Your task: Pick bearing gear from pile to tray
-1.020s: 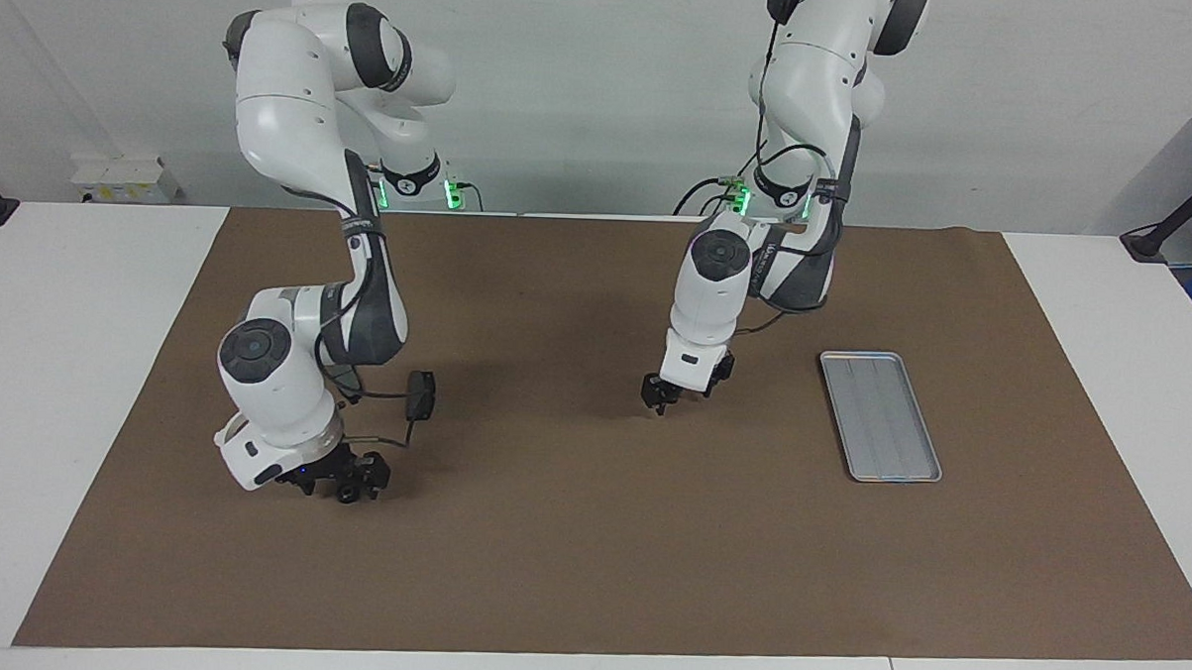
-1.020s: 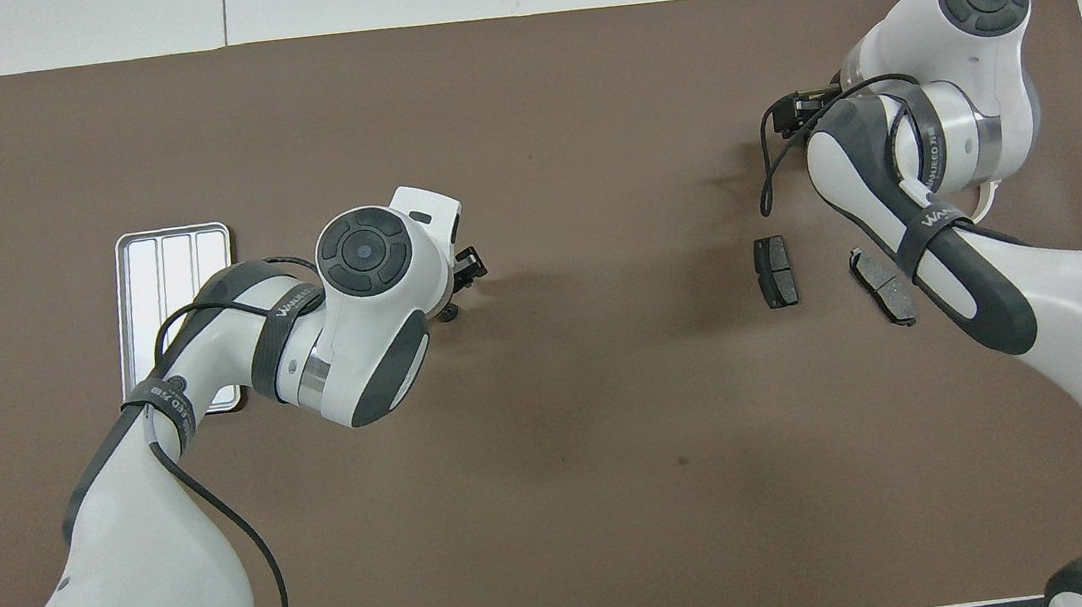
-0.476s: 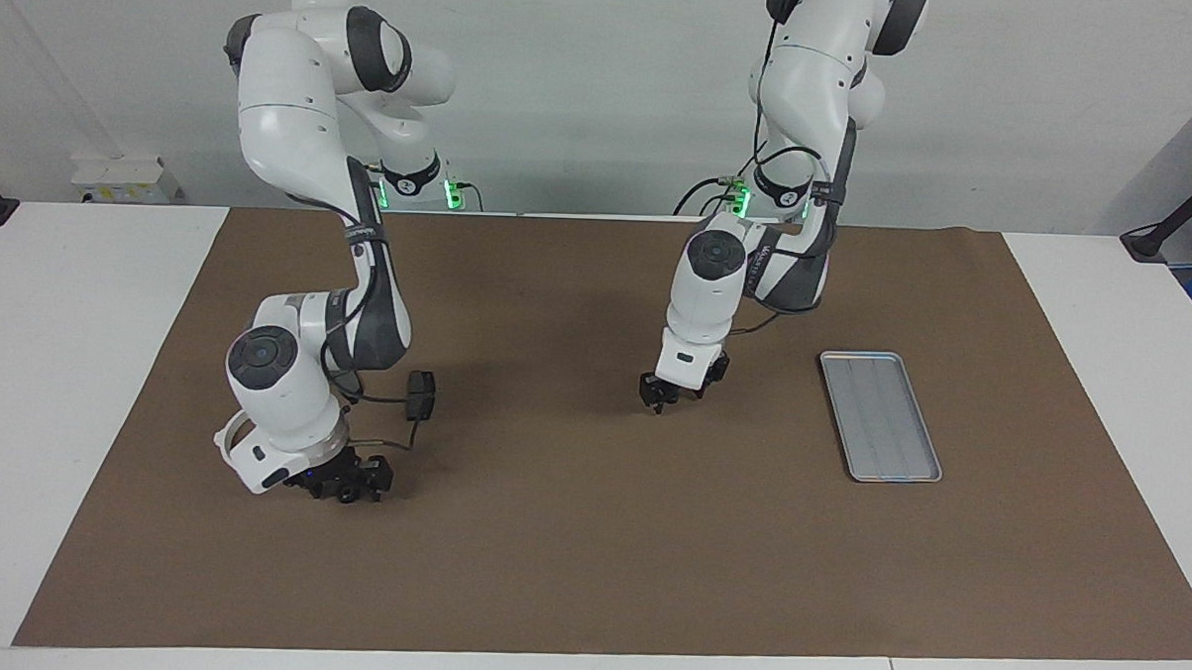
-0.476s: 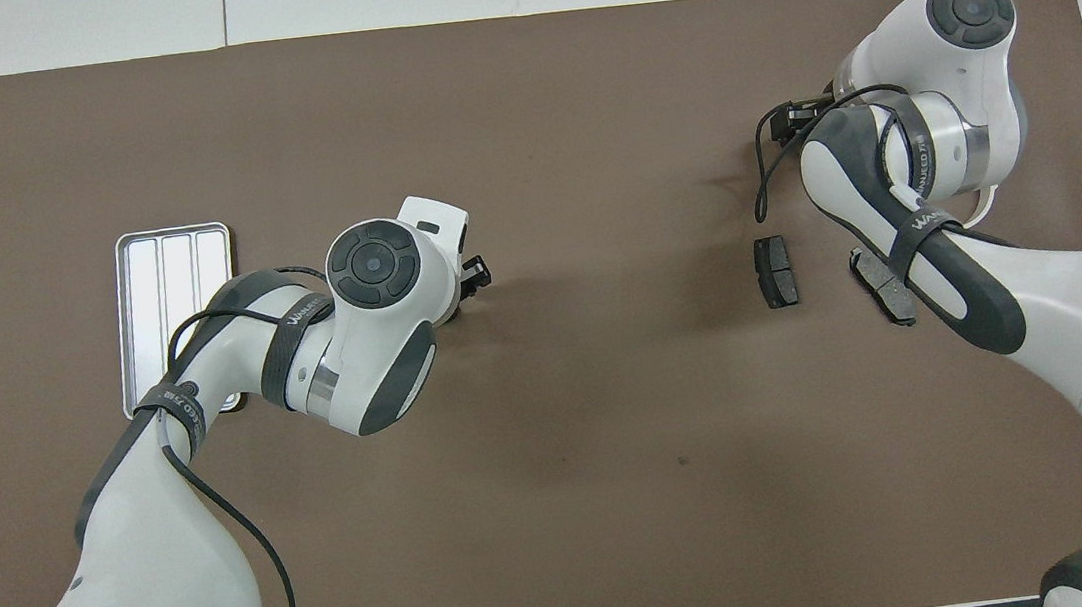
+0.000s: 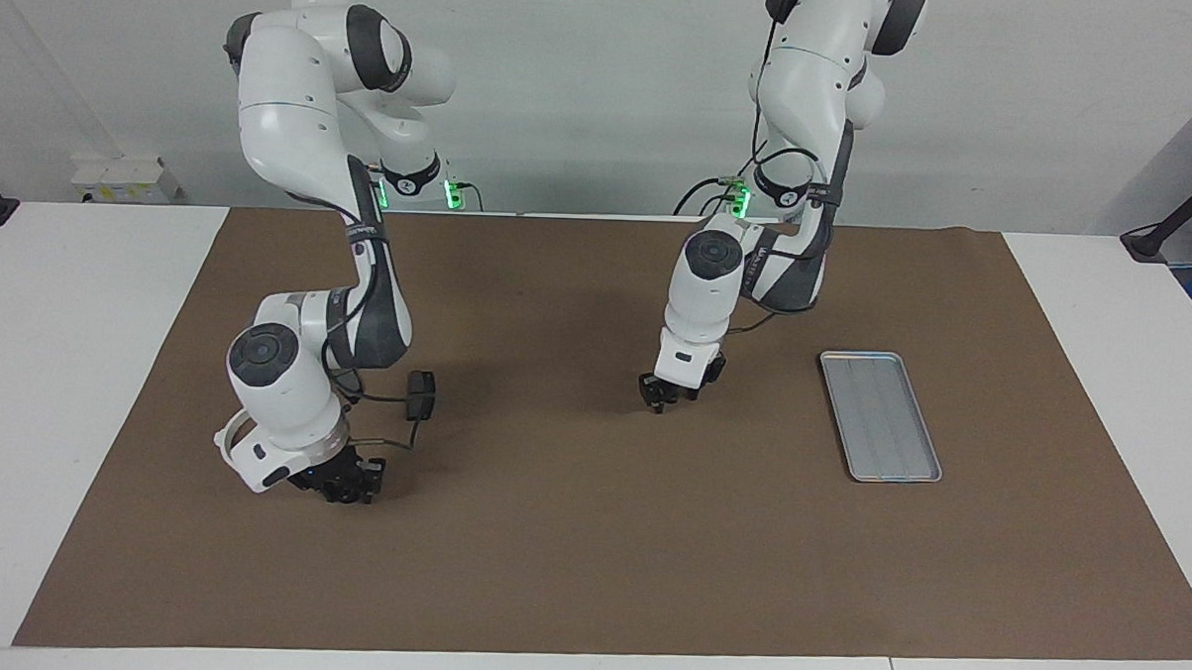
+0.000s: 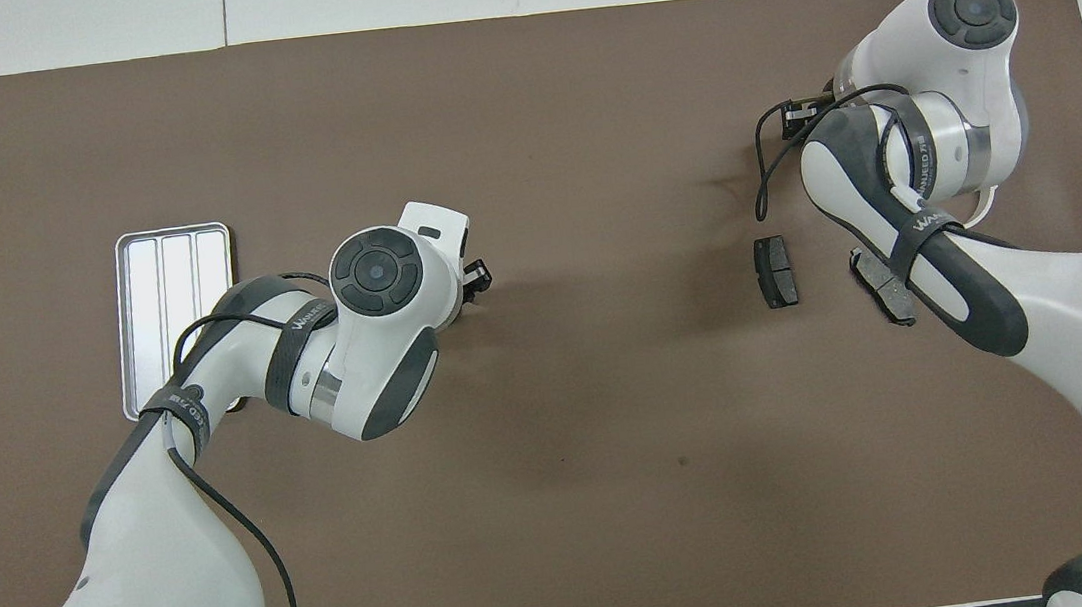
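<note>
The pile shows as two dark grey brake pads, one [image 6: 776, 271] in plain sight and one [image 6: 883, 286] partly under the right arm. The first pad [image 5: 420, 395] also shows in the facing view. My right gripper [image 5: 348, 487] [image 6: 795, 116] is down at the mat, farther from the robots than the pads. My left gripper [image 5: 659, 401] [image 6: 473, 280] is low over the mat's middle, beside the empty silver tray [image 5: 881, 416] [image 6: 172, 282]. The bearing gear is hidden; what lies under either gripper does not show.
A brown mat [image 5: 588, 573] covers most of the white table [image 5: 80, 357]. A black cable [image 6: 762, 185] loops from the right wrist down beside the nearer pad. The left arm's elbow overlaps the tray's near corner in the overhead view.
Both wrists shifted slightly. The right gripper's dark head looks narrower than a second ago, and the small round piece seen at its tip no longer stands out. The pads and tray stayed put.
</note>
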